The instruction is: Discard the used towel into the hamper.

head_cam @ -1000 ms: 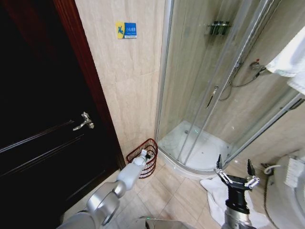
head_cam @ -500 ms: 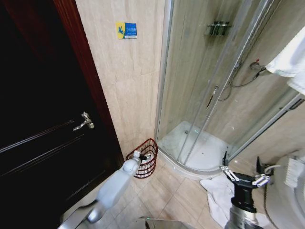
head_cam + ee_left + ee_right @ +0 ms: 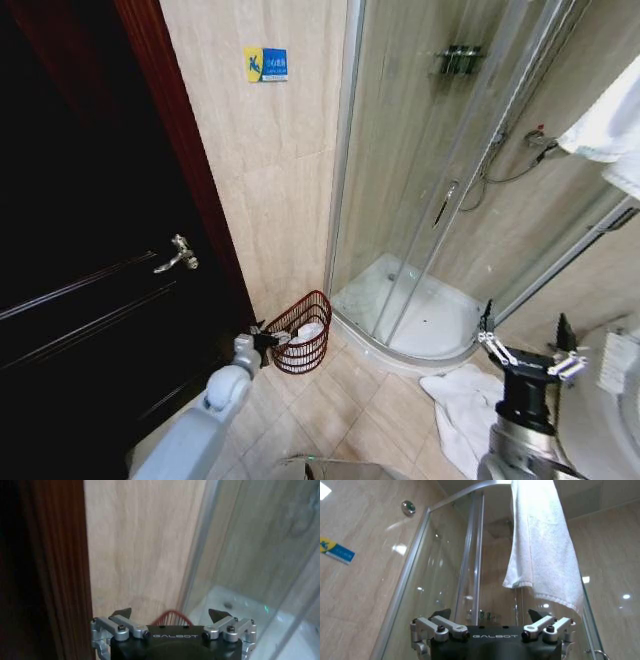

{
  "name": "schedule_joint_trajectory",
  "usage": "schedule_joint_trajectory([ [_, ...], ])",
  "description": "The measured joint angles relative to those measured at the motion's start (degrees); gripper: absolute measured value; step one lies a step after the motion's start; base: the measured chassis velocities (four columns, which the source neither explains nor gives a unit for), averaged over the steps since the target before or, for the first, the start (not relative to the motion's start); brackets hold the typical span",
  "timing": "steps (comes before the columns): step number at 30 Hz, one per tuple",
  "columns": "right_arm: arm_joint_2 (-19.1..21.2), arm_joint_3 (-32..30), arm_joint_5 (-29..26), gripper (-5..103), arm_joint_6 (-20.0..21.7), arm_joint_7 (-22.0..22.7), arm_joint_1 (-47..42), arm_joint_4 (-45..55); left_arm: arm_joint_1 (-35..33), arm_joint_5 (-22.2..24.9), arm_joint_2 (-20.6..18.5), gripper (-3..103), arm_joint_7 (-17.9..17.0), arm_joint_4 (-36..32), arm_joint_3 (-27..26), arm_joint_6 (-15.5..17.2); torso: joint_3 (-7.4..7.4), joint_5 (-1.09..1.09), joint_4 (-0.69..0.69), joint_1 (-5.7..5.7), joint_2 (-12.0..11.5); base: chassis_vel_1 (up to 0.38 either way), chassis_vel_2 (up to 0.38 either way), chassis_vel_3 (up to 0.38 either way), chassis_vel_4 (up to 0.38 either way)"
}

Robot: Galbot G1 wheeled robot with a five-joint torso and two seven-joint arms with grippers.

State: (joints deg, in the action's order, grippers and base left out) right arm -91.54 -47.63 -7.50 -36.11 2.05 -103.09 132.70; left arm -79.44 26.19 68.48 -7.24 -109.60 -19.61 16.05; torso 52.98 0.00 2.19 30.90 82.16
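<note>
Hamper [image 3: 301, 344] stands on the floor tiles [image 3: 340, 410] against the wall, white cloth inside. Left claw [image 3: 266, 340] hovers beside its rim, spread wide, empty. Right claw [image 3: 527, 345] raised, open, empty.

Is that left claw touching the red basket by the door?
Cannot tell. In the head view the left gripper sits right at the basket rim, overlapping it. The left wrist view shows the fingers open, the rim peeking between them.

Hamper [image 3: 301, 344] wedged between dark door [image 3: 90, 280] and shower enclosure [image 3: 440, 200], tiled wall behind, open floor in front
</note>
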Motion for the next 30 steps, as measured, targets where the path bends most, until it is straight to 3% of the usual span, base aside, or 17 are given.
schedule_joint_trajectory([
  [5, 0.96, -0.66, -1.47, 100, 2.72, 0.19, 1.05, 1.73, -3.12, -2.32, 3.96, 100, -0.4, -3.89, -4.5, -1.68, 0.0, 0.0, 0.0, 0.0, 0.0, 0.0, 0.0, 0.0, 0.0],
  [6, 1.14, -0.7, -1.57, 100, 4.35, 0.44, 1.83, 2.12, -5.5, -5.53, 6.29, 100, -0.11, -5.93, -7.16, -3.34, 0.0, 0.0, 0.0, 0.0, 0.0, 0.0, 0.0, 0.0, 0.0],
  [8, 1.15, -0.6, -1.57, 100, 4.67, 0.51, 2.02, 2.23, -6.35, -6.58, 7.01, 100, 0.25, -6.61, -8.03, -3.86, 0.0, 0.0, 0.0, 0.0, 0.0, 0.0, 0.0, 0.0, 0.0],
  [9, 1.07, 0.06, -1.22, 100, 5.23, 0.54, 2.42, 2.65, -8.98, -7.65, 9.65, 100, 1.01, -9.05, -10.83, -5.02, 0.0, 0.01, 0.01, 0.0, 0.0, 0.0, 0.0, 0.0, 0.0],
  [13, 0.71, 1.05, -0.26, 100, 5.38, 0.55, 2.59, 2.83, -11.76, -6.35, 12.16, 100, 1.23, -11.27, -13.05, -5.98, 0.0, 0.0, 0.01, 0.0, 0.0, 0.0, 0.0, 0.0, 0.0],
  [17, -0.1, 2.1, 1.07, 100, 5.39, 0.57, 2.52, 3.45, -15.13, -8.86, 14.72, 100, 2.55, -13.79, -15.67, -9.63, 0.0, 0.0, 0.0, 0.0, 0.0, 0.0, 0.0, 0.0, 0.0],
  [21, 0.36, 1.72, 0.87, 100, 5.41, 0.58, 1.82, 4.45, -16.66, -11.72, 17.08, 100, 3.04, -16.78, -16.66, -10.92, 0.0, 0.0, 0.0, 0.0, 0.0, 0.0, 0.0, 0.0, 0.0],
  [30, 1.21, 0.56, -1.06, 100, 5.6, 0.79, 1.4, 4.78, -20.41, -16.35, 21.32, 100, 4.77, -23.42, -13.0, -10.78, 0.0, 0.01, 0.0, 0.0, 0.0, 0.0, 0.0, 0.0, 0.0],
])
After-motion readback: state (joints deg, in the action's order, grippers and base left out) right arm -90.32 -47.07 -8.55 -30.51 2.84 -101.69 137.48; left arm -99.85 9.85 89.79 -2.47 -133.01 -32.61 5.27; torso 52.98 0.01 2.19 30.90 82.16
